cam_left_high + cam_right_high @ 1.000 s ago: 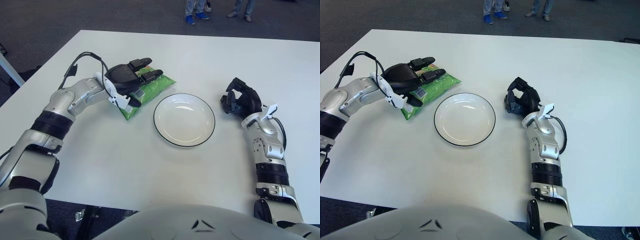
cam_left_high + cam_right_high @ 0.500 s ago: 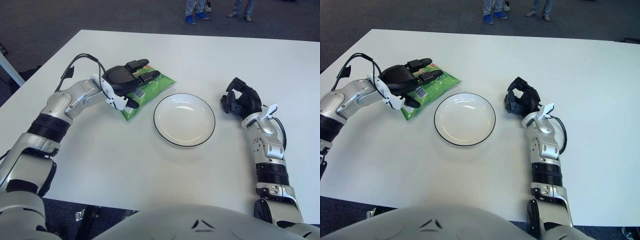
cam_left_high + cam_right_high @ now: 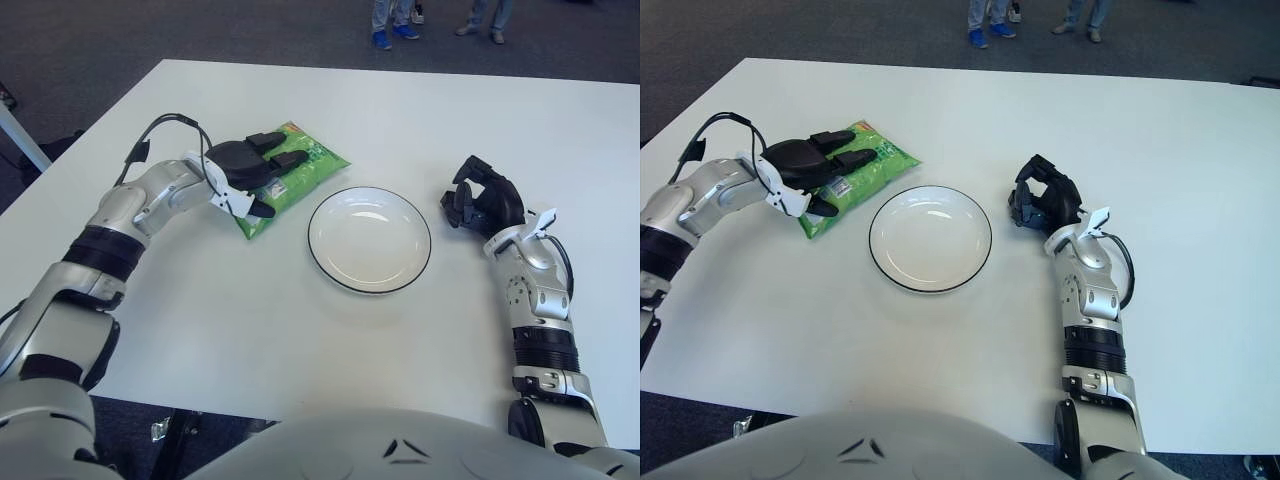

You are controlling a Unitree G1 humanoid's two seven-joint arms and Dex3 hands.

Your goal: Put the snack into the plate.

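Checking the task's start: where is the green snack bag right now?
The green snack bag lies on the white table, just left of the white black-rimmed plate, with the left hand over its left part.

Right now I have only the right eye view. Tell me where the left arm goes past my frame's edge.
Observer: From the left hand on the snack, the arm bends at an elbow that shows over the tabletop.
Operator: Report anything off the table's left edge.
Observer: Only dark floor shows there, apart from the arm. The right hand is idle, right of the plate.
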